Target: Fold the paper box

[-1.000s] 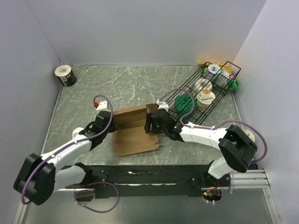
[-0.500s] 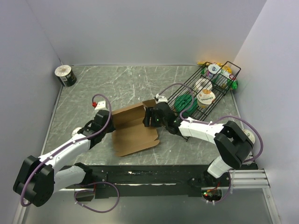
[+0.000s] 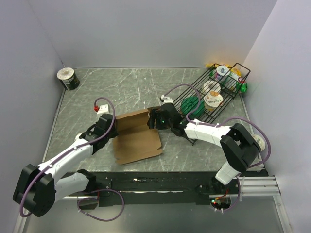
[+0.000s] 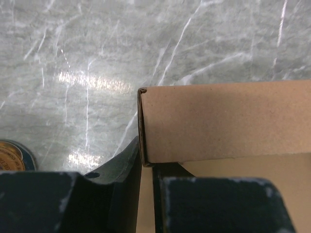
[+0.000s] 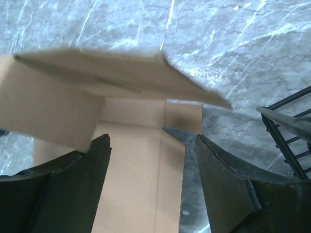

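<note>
While the paper box (image 3: pixel 138 141) lies on the table (image 3: pixel 126 87), back flap raised, left gripper (image 3: pixel 113 127) pinches its left edge; right gripper (image 3: pixel 152 120) gapes wide over the right edge.

1. paper box (image 3: pixel 138 143): plain brown cardboard, matt, fine grain, unprinted.
2. table (image 3: pixel 126 90): grey marble-look top w/ white veins, smooth, glossy, glare spots.
3. basket (image 3: pixel 228 99): thin black metal wire.
4. left gripper (image 4: pixel 147 204): black, matt, scuffed edges.
</note>
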